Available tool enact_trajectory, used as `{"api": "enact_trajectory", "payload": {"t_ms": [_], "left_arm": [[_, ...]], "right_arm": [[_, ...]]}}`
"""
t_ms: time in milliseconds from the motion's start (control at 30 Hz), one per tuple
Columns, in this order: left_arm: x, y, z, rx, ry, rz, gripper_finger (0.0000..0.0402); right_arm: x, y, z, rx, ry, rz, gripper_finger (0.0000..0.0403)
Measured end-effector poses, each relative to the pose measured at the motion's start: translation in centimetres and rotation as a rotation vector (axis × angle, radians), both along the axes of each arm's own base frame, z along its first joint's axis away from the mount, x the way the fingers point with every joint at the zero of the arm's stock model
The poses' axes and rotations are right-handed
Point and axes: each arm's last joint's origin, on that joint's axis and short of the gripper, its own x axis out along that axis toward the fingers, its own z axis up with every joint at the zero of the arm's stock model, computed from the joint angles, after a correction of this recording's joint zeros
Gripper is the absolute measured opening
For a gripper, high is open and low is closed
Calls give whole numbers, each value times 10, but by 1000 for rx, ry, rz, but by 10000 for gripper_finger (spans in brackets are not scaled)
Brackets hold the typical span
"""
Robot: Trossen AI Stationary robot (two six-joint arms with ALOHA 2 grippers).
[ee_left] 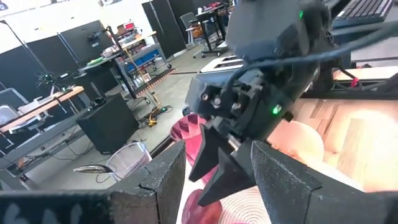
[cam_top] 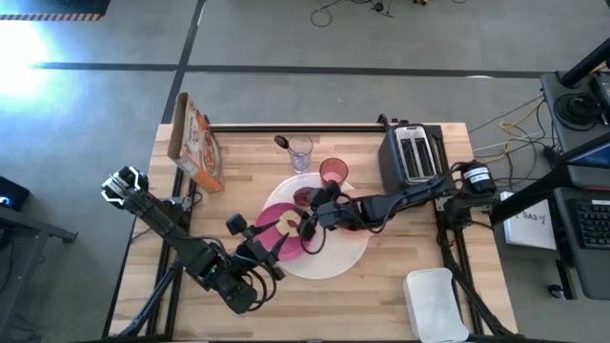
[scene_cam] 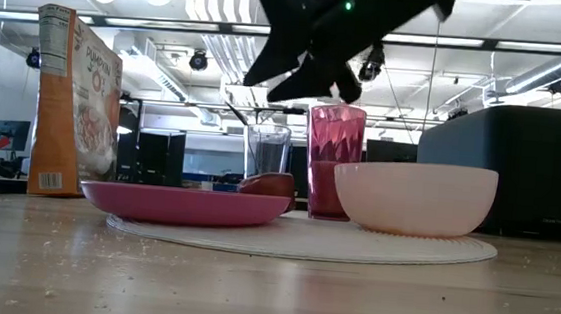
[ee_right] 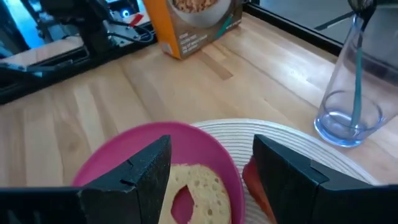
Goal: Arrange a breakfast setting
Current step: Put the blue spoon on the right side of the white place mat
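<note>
While the orange cereal box [cam_top: 195, 141] stands at the table's [cam_top: 400, 224] far left corner, the left gripper [cam_top: 250, 246] hangs at the near-left edge of the large white round mat [cam_top: 338, 255], fingers apart and empty. On the mat lies the magenta plate [ee_right: 134, 146] with a bagel half. Above it hovers the right gripper [cam_top: 310, 221], fingers wide apart, holding nothing. Behind stand the small clear glass [cam_top: 300, 152] with the teal-handled spoon [ee_right: 356, 56] inside, then the translucent pink cup [scene_cam: 332, 159] and peach bowl [scene_cam: 415, 198].
</note>
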Motion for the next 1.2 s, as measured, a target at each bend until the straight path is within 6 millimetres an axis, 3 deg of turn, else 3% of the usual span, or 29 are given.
{"api": "enact_trajectory", "payload": {"t_ms": [267, 567, 800, 1067, 1200], "left_arm": [[1, 1, 0, -5, -6, 6, 166], [-2, 20, 11, -68, -61, 62, 166], [-1, 66, 17, -148, 57, 109, 166], [6, 130, 9, -212, 295, 230, 166], [12, 152, 9, -247, 312, 270, 166]], "right_arm": [[-21, 13, 40, -65, 85, 77, 215], [-74, 10, 82, -62, 169, 76, 215], [-89, -1, 98, -91, 148, 37, 215], [-91, -15, 97, -166, 229, 40, 215], [-93, -23, 92, -173, 296, 18, 215]]}}
